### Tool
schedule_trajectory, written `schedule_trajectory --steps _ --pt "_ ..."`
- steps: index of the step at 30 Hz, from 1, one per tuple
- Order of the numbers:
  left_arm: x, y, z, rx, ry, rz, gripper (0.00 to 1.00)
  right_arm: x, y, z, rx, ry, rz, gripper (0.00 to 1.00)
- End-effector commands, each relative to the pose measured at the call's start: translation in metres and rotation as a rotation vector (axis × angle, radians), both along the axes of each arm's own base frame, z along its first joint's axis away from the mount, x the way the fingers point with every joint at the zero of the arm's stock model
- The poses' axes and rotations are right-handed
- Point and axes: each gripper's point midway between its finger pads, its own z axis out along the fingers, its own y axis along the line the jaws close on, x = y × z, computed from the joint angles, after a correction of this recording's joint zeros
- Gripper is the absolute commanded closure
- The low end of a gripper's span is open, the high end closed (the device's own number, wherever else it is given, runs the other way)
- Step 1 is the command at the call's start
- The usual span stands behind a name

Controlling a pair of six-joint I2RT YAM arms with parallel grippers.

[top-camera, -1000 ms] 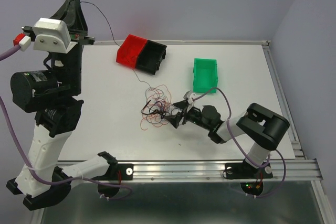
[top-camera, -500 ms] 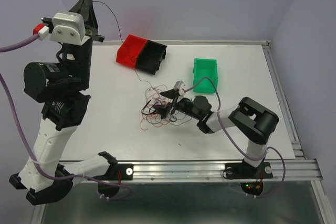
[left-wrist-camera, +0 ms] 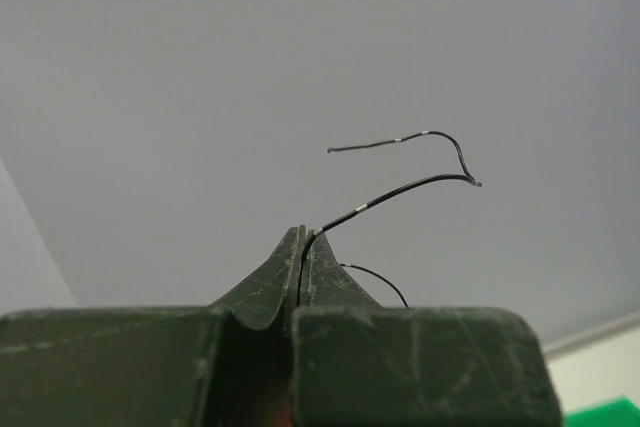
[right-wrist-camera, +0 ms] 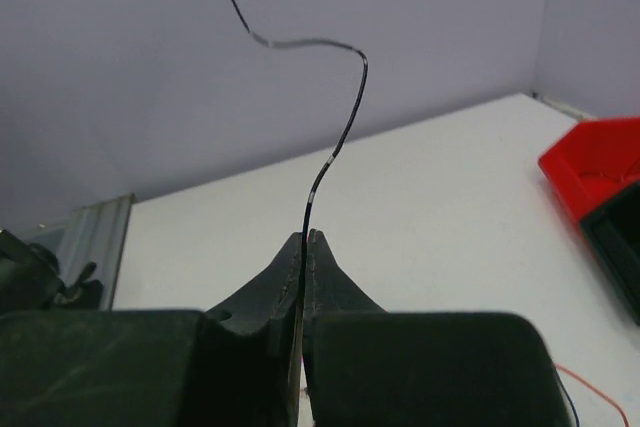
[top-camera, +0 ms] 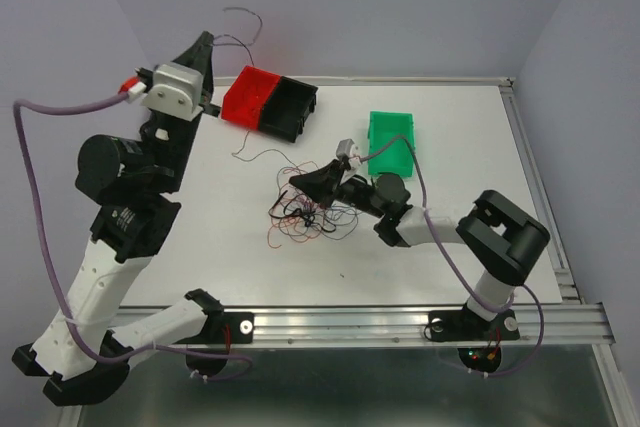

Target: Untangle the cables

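The table is matt white, the red bin and green bin glossy plastic, the cables smooth.

The top camera sits high behind the arm bases, looking down and forward over the whole table to the back wall. The left wrist camera, close behind the left gripper, is tilted up at that wall, sharing a corner of the green bin with the top view. The right wrist camera, close behind the right gripper, looks low across the table, sharing the red bin with it.
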Motion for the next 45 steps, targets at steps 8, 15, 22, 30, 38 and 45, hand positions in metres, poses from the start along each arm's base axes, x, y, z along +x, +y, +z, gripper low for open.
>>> schedule_trajectory --steps 8,15,22,30,38,45 --pt "0.028 -0.089 -0.173 0.257 0.207 -0.320 1.00 -0.047 -0.052 0.177 0.276 -0.239 -0.011 0.99" --pt "0.012 -0.128 -0.235 0.339 0.300 -0.631 1.00 -0.036 -0.077 0.160 0.264 -0.211 -0.152 0.99" --pt "0.007 -0.132 -0.271 0.297 0.342 -0.732 1.00 -0.035 -0.083 0.146 0.255 -0.168 -0.174 0.99" --pt "-0.020 -0.147 -0.289 0.348 0.290 -0.917 0.96 -0.039 -0.093 0.143 0.266 -0.158 -0.191 0.99" --pt "-0.045 -0.161 -0.309 0.452 0.285 -1.113 0.82 -0.040 -0.096 0.140 0.269 -0.162 -0.200 1.00" --pt "-0.042 -0.159 -0.308 0.439 0.258 -1.074 0.71 -0.043 -0.090 0.140 0.278 -0.153 -0.163 0.99"
